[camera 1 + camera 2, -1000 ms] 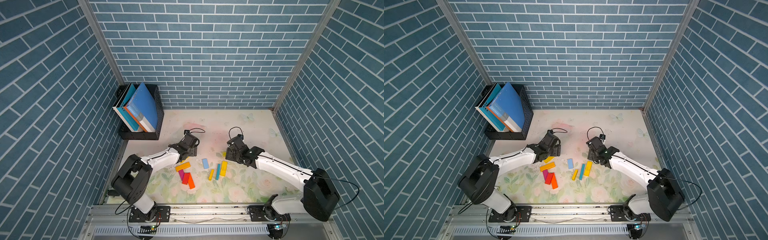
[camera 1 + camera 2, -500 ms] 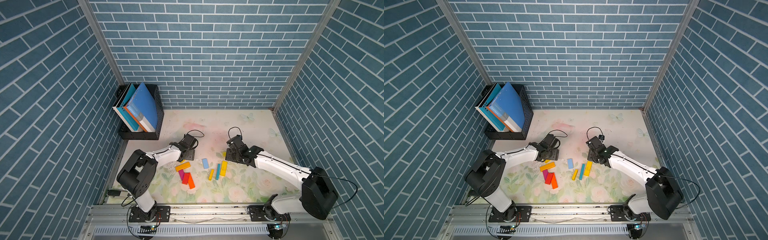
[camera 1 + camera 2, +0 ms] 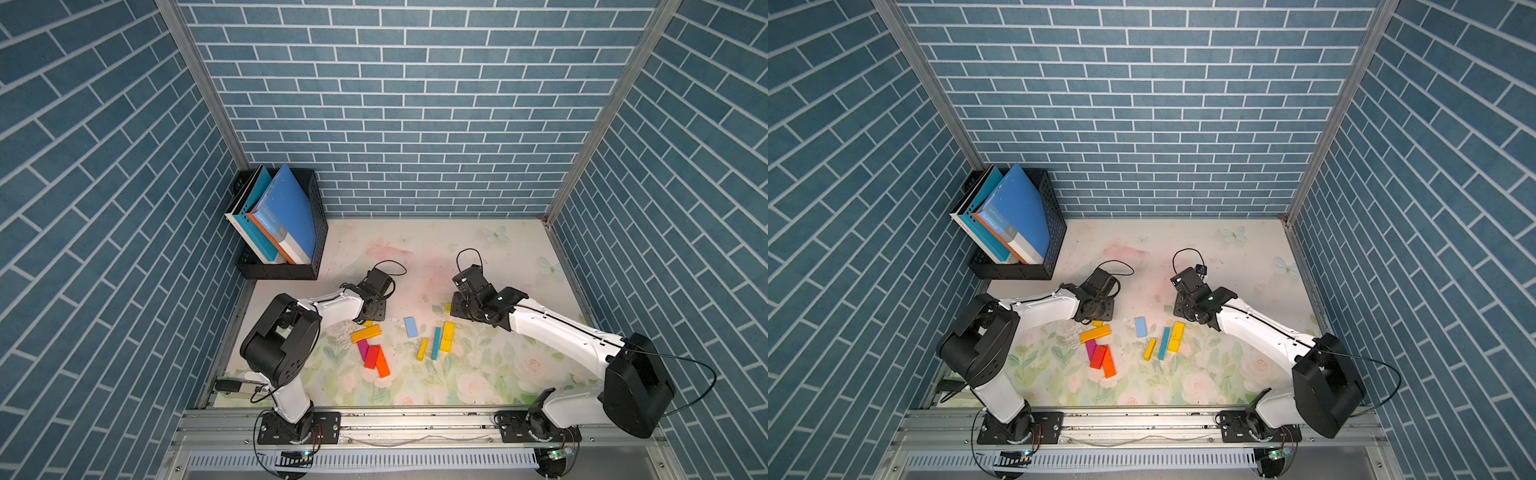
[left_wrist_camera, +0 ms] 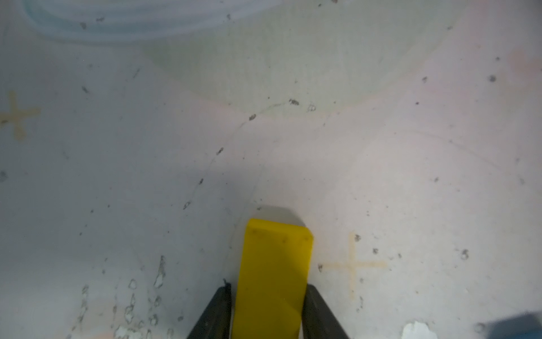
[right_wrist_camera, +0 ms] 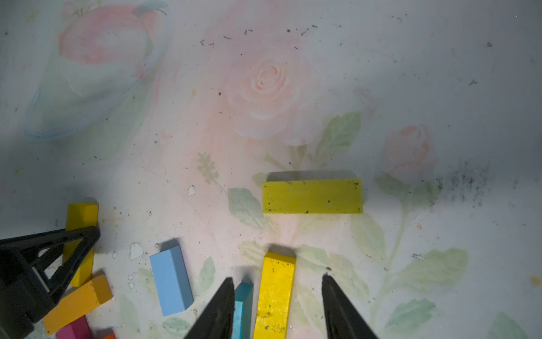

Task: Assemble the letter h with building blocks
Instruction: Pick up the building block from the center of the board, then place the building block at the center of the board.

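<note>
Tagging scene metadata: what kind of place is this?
Probably a staged robot test cell, not a real room: brick-print wall panels on an aluminium frame, left arm and right arm bolted to a rail, building blocks scattered on a floral table mat.

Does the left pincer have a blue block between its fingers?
No, the left pincer is closing on a yellow block.

The table cover (image 5: 410,73) is a matt floral-printed sheet, scuffed and chipped in spots. The speckled yellow block (image 5: 312,196) looks like painted wood, matt and dirt-flecked; the clean yellow block (image 4: 275,252) is smoother, between matt black plastic fingers (image 4: 214,315) of the left gripper (image 4: 268,285). Arm shells (image 3: 552,332) are glossy white plastic, the base rail (image 3: 415,419) brushed metal and the file holder (image 3: 276,272) black perforated metal
</note>
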